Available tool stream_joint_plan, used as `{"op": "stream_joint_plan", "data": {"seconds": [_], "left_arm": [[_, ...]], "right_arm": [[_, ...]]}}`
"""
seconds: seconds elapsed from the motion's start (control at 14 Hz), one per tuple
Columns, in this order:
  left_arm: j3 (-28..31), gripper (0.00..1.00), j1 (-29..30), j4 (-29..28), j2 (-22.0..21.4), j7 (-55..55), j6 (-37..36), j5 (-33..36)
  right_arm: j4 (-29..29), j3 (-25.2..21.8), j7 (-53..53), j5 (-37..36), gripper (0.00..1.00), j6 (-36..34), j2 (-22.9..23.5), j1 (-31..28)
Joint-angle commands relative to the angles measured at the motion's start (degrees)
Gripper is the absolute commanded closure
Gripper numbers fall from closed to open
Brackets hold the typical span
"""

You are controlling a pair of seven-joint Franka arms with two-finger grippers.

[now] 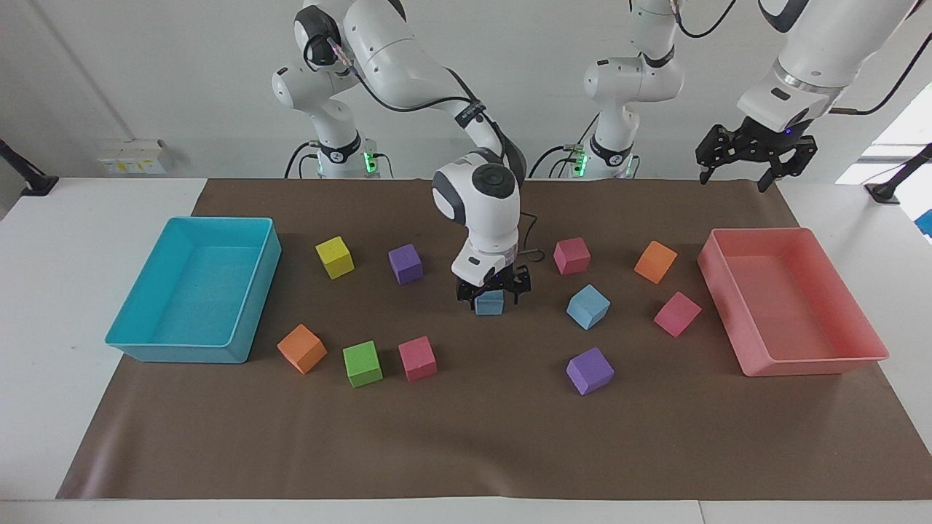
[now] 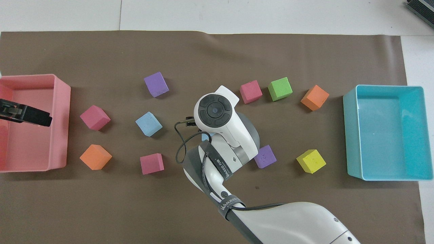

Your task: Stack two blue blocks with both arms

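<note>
The mat is plain dull brown on a white table. At the view's nine o'clock sits a cyan tray, at three o'clock a salmon-pink tray. The cubes are all single flat colours: two sky-blue blocks, two purple cubes, three magenta-pink cubes, two orange cubes, one yellow cube, one lime-green cube. Both arms are glossy white with black joint bands; the right gripper and left gripper are black. Green lights glow at the arm bases at twelve o'clock.
</note>
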Motion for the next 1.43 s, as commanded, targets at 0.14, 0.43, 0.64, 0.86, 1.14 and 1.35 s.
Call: {"op": "stream_joint_plan", "data": {"seconds": [0.14,0.43,0.64,0.86,1.14,1.35], "left_arm": [[0.1,0.0,-0.1,-1.0,-0.9,-0.2,-0.2,-0.7],[0.2,0.0,-0.1,-0.9,-0.9,-0.2,-1.3,-0.7],[0.1,0.0,-0.1,-0.9,-0.9,-0.1,-1.1,-0.7],[0.1,0.0,-0.1,-0.9,-0.9,0.3,-1.1,-0.7],[-0.1,0.0,-0.1,-0.9,-0.9,-0.2,-1.0,-0.7],[-0.8,0.0,-0.2,-1.0,-0.9,-0.2,-0.2,-0.9]], "right_arm": [[-2.2,0.2,-0.2,0.1,0.0,-1.8,-5.4,-2.2],[-4.8,0.3,-2.1,8.1,0.03,-1.8,-9.9,-7.5],[-6.6,0.2,-9.4,19.3,0.4,-1.3,-10.9,-10.8],[-11.7,0.2,-21.0,27.7,0.98,-1.3,-13.0,-14.3],[-15.7,0.2,-24.0,33.9,1.0,-1.1,-13.8,-16.1],[-19.4,0.2,-28.7,43.8,1.0,-0.4,-13.0,-16.3]]}}
